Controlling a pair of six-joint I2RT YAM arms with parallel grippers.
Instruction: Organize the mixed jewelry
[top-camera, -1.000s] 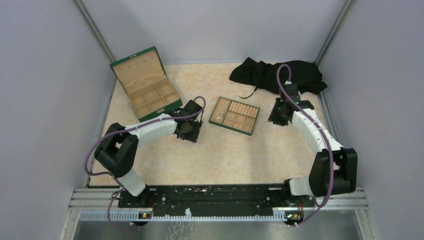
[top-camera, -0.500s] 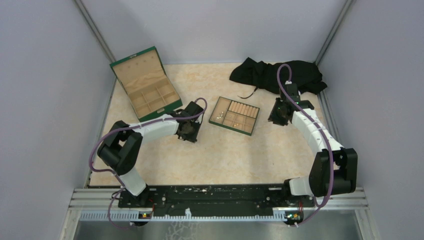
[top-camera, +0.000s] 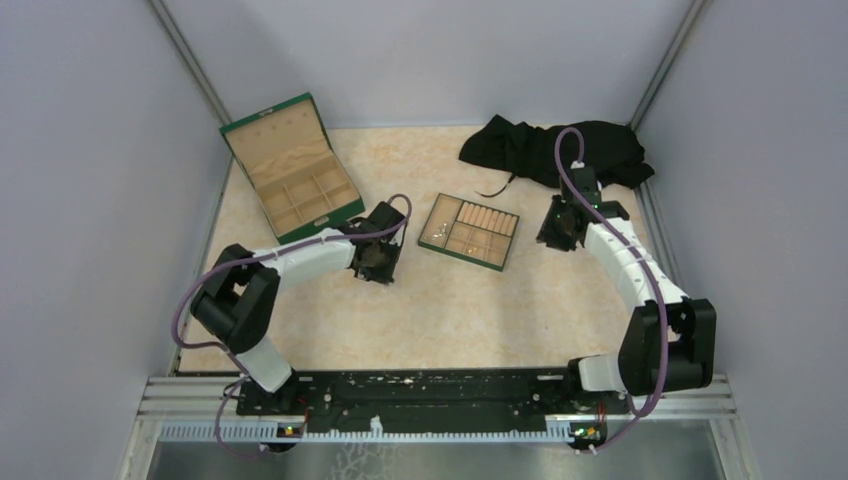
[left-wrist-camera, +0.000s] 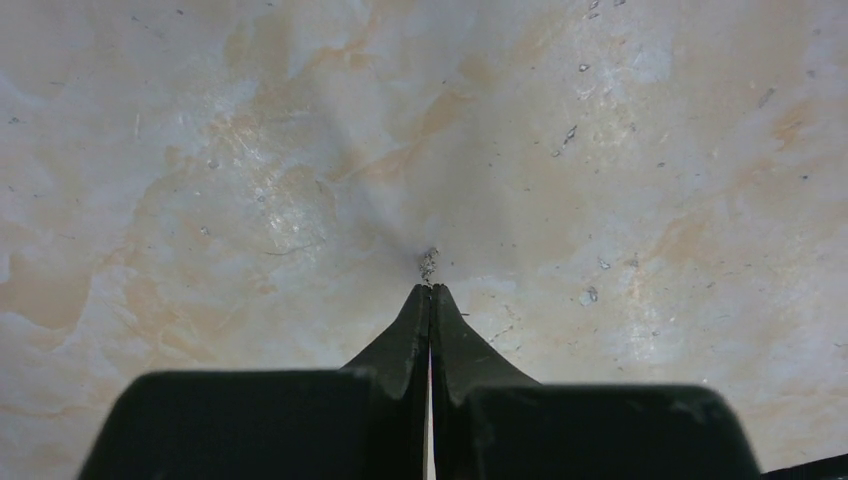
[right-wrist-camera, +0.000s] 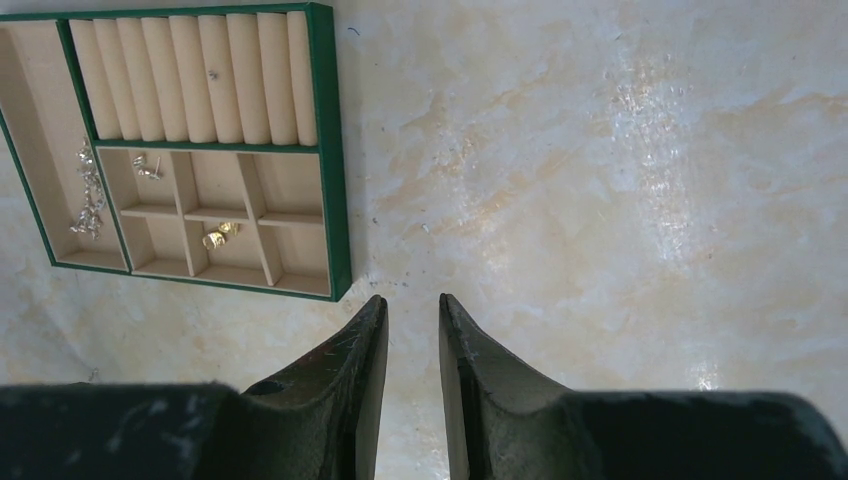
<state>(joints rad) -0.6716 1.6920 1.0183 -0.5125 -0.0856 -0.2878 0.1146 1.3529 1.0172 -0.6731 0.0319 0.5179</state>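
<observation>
Top camera overlooks everything; wrist cameras face tabletop (left-wrist-camera: 200, 150) closely, right sharing tray (right-wrist-camera: 325, 150)

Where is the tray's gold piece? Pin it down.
Right wrist view, left side: the gold piece sits in a middle small compartment of the tray, below the padded rolls and right of the silvery chain.

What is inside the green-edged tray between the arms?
Padded rolls, a silvery chain in the long compartment, a silvery piece and a gold piece in small ones. Under the rolls: hidden.
</observation>
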